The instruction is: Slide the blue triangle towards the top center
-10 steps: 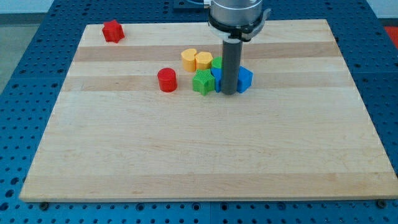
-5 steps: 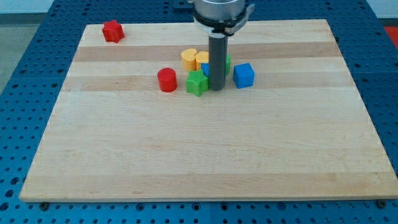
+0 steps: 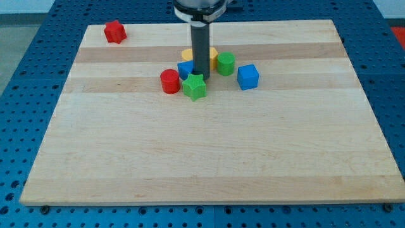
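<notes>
The blue triangle (image 3: 185, 69) lies near the middle of the board's upper half, partly hidden by my rod. My tip (image 3: 201, 76) touches its right side, just above the green star (image 3: 195, 87). A red cylinder (image 3: 169, 82) stands to the left of the triangle. Yellow blocks (image 3: 211, 56) sit behind the rod, mostly hidden, their shapes unclear.
A green cylinder (image 3: 226, 63) and a blue cube (image 3: 248, 76) stand to the right of my tip. A red star-like block (image 3: 114, 31) sits at the top left corner of the wooden board (image 3: 202, 158).
My tip has moved left and slightly up, pushing the blue triangle and green star left. The blue cube and green cylinder now stand uncovered on the right.
</notes>
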Available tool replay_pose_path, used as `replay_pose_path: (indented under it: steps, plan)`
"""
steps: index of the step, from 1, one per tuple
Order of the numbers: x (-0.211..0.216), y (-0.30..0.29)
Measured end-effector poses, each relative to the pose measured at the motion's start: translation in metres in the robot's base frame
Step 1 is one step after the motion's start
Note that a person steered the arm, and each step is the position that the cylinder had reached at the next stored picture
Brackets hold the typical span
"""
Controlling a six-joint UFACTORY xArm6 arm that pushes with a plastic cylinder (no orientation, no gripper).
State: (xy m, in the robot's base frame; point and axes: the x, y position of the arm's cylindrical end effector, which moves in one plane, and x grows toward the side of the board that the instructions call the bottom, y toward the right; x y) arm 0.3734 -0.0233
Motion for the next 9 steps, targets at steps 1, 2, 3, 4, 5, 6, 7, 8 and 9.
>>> replay_pose_path:
  steps: [1, 2, 3, 4, 5, 6, 7, 8, 9]
  plan:
    - [0.012, -0.007]
    - [0.005, -0.021]
    - [-0.007, -0.042]
    - [-0.018, -0.070]
    - [-0.026, -0.093]
    - [-0.030, -0.092]
    - [-0.045, -0.075]
    - [-0.066, -0.055]
    - [-0.071, -0.035]
